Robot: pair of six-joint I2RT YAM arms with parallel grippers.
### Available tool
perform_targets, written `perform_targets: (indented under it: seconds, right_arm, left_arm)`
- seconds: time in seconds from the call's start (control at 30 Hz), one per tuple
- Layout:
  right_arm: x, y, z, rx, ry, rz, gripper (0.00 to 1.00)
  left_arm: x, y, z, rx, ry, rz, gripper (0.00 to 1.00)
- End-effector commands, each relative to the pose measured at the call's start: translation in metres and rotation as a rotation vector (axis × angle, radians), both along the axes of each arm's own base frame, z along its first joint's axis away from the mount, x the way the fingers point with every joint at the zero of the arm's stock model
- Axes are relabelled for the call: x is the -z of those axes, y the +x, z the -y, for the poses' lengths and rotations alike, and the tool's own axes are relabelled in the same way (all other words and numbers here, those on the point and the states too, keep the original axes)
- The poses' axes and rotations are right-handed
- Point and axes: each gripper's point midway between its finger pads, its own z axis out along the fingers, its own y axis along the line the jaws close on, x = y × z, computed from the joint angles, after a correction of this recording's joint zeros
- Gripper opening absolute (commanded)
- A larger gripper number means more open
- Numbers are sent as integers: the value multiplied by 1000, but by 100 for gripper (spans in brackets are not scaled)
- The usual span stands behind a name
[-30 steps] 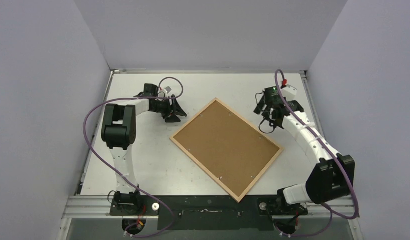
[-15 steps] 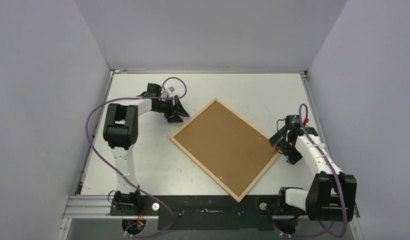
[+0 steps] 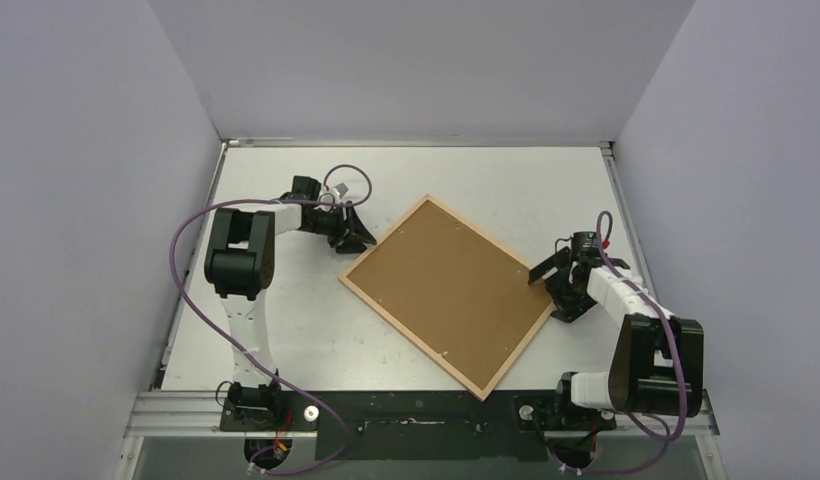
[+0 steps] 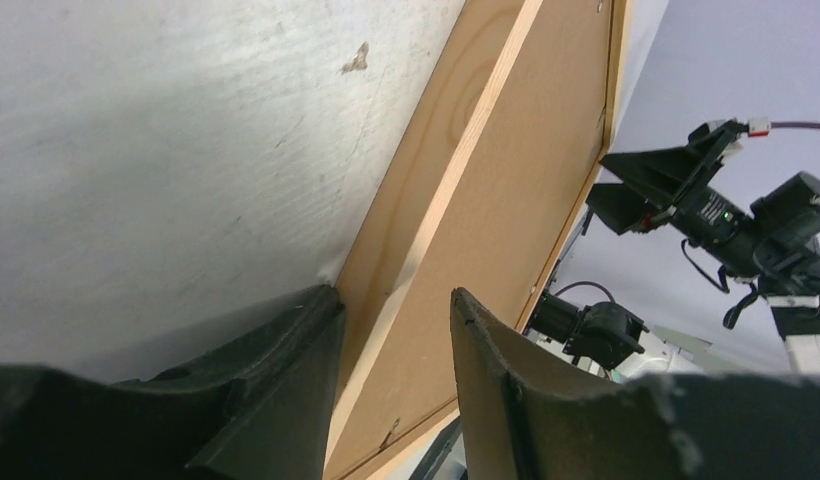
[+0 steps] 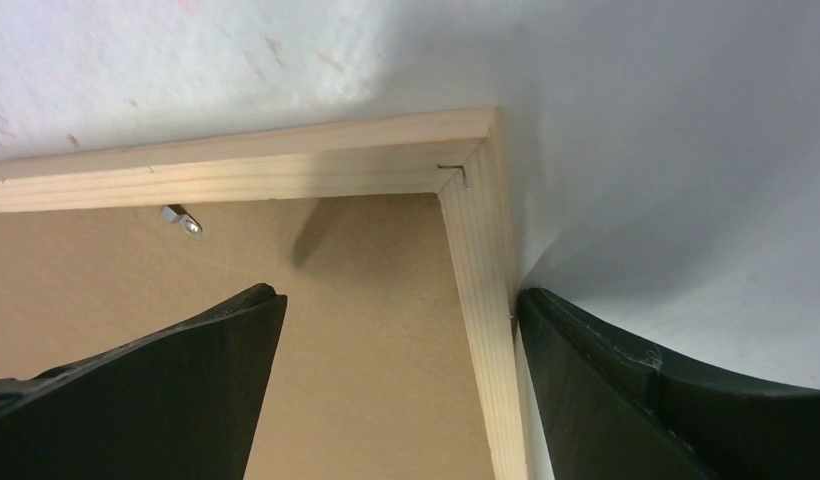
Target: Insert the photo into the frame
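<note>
The frame (image 3: 411, 340) lies flat and back side up on the white surface (image 3: 296, 330), about midway between the two arms. It is turned so that its corners point left, right, toward the far wall and toward the arm bases. Its rails are narrow strips of pale, unfinished wood with a fine straight grain, and they meet in mitred corners. In the right wrist view a small metal staple (image 5: 454, 172) crosses one of these joints. A flat brown hardboard backing panel (image 3: 451, 290) fills the opening. Its face is matt and even, and it sits slightly below the tops of the rails. Small bright metal tabs (image 5: 183, 222) stand at the panel's edge along the rails. The surface is matt white, lightly scuffed and speckled.

The left gripper (image 3: 354, 235) sits low at the frame's left corner. Its black jaws stand apart with a rail running between them, one at the rail's outer side and one over the panel. Whether they press on the wood cannot be told. The right gripper (image 5: 401, 297) is at the frame's right corner with its jaws spread wide and released. One jaw is above the panel, well clear of the rail, and the other is on the surface just beside the rail's outer face.
</note>
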Motion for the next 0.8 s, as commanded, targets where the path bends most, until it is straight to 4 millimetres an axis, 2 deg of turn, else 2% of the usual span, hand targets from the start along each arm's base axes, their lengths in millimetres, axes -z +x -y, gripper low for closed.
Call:
perform_targets:
  seconds: [0.0,0.17,0.23,0.4,0.47,0.6,0.63,0.77]
  right_arm:
    - [-19,65,-11,-59,69,177,88]
    - [-22,96,-12,-136,58,219,88]
    - [-25,114,-14,-188,61,240,88]
    - [-16,147,-28,-330,54,252,87]
    - [-10,155,-35,-384,35,242,87]
    - [-2,167,-31,-454,-35,221,86]
    - [1,170,-38,-488,-42,221,86]
    - [11,181,-41,-573,-62,226,86]
  left_arm:
    - [-11,-23,6,5,-99,-41,42]
    - [-15,-46,7,-2,-118,-52,42]
    - [-16,-59,9,8,-117,-61,42]
    - [-18,-98,17,62,-68,-83,40]
    - [-21,-115,23,94,-49,-87,39]
    - [-22,-147,30,144,-9,-117,39]
    - [-22,-156,31,158,3,-128,39]
    - [-16,-182,29,179,35,-169,40]
